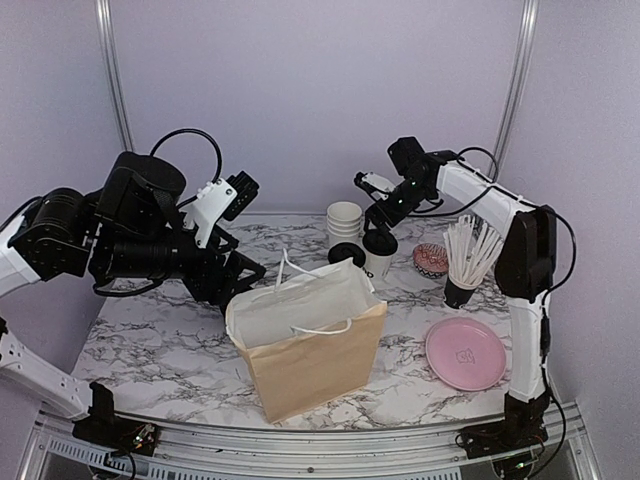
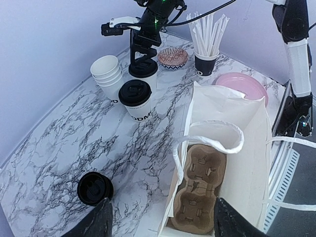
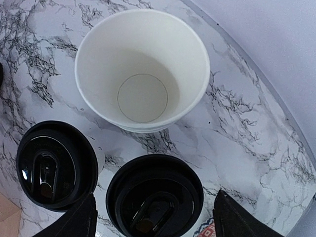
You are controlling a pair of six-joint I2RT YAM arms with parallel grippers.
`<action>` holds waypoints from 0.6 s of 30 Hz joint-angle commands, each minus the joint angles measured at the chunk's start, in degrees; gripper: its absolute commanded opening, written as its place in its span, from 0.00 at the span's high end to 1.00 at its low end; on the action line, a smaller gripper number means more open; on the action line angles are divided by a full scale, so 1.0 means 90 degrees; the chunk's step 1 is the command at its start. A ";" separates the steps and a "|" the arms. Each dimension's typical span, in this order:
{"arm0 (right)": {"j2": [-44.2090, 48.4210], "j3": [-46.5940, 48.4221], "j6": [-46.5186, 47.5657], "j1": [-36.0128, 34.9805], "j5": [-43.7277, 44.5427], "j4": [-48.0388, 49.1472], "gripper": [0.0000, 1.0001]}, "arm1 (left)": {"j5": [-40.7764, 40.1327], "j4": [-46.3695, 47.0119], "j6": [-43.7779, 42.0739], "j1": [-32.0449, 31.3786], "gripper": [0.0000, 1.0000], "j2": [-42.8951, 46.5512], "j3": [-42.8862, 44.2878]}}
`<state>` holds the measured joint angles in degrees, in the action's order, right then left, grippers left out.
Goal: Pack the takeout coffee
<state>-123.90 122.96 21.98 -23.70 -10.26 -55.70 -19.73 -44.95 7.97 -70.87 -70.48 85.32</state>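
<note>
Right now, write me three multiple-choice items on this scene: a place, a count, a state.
1. Where is the cardboard cup carrier?
A. on the floor
B. inside the paper bag
C. held up by an arm

2. How many lidded cups stand on the table?
A. one
B. two
C. four

3. How do the jaws of the right gripper stand?
A. shut on nothing
B. shut on a cup
C. open

1 B: the left wrist view looks down on it in the bag.
2 B: two black lids show side by side.
3 C: they stand wide apart, a lid between them.
</note>
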 commanded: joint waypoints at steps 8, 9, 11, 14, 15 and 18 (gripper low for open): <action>-0.0326 0.0234 -0.0196 0.0045 0.0386 -0.0412 0.22 | -0.0124 0.0185 0.0092 0.0067 0.29 0.0140 -0.0241; -0.0356 0.0248 -0.0192 0.0046 0.0419 -0.0412 0.22 | -0.0123 0.0180 0.0091 0.0071 0.29 0.0124 -0.0242; -0.0409 0.0271 -0.0186 0.0063 0.0420 -0.0422 0.23 | -0.0101 0.0180 0.0082 0.0081 0.29 0.0080 -0.0242; -0.0473 0.0283 -0.0169 0.0082 0.0375 -0.0439 0.24 | -0.0074 0.0181 0.0089 0.0091 0.29 0.0042 -0.0251; -0.0498 0.0292 -0.0160 0.0089 0.0356 -0.0454 0.24 | -0.0069 0.0182 0.0091 0.0091 0.29 0.0038 -0.0260; -0.0558 0.0304 -0.0162 0.0121 0.0318 -0.0485 0.25 | -0.0064 0.0184 0.0108 0.0101 0.29 0.0009 -0.0261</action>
<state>-127.68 123.63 20.97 -23.31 -7.38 -59.05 -20.05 -44.73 8.60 -70.35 -70.02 83.46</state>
